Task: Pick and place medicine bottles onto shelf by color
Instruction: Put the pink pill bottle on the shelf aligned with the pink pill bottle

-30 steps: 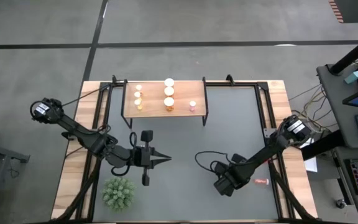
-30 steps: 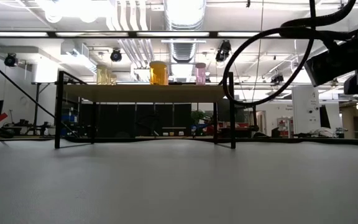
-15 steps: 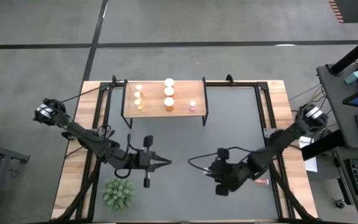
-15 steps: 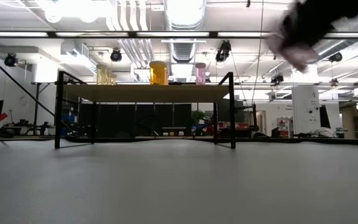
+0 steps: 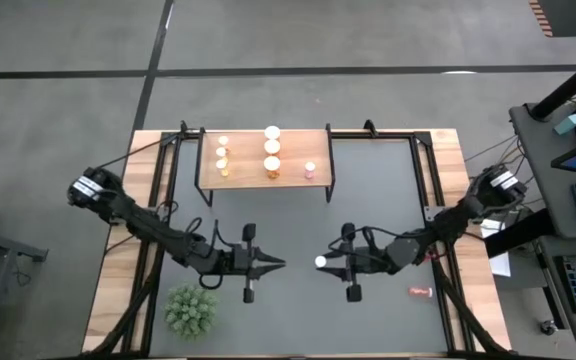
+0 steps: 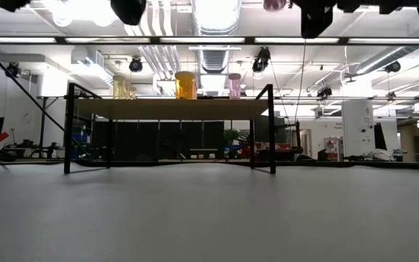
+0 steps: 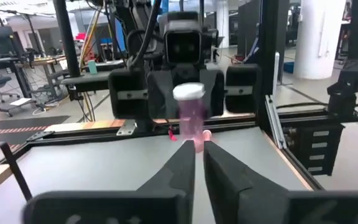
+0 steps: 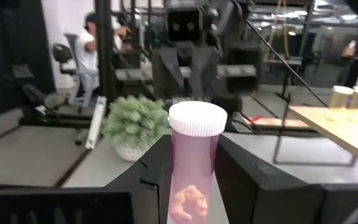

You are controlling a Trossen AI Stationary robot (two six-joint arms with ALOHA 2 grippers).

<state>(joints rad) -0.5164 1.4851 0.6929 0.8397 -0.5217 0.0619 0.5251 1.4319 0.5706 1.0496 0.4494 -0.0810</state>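
Note:
My right gripper points level toward the table's left, above the table's middle, shut on a pink medicine bottle with a white cap. My left gripper faces it a short way off, fingers shut and bare; its wrist view shows the held bottle ahead. The shelf stands at the table's far side on its black legs. On it stand yellow bottles, orange ones and one pink one. Another pink bottle lies on its side on the table at the right. My right gripper pinches the pink bottle's body between its two fingers, below the white cap. The fingers come level from the table's right side. The bottle stands upright in the hold, cap up, lifted clear of the table.
A green spiky plant stands near the table's front left corner. Black frame rails run along both sides of the table. The grey top between the shelf and the grippers is bare.
My right gripper has risen from the table's near right, swung from pointing down to level and moved toward the table's left, carrying the pink bottle clear of the table and upright. My left gripper has sunk a little and edged toward the right gripper.

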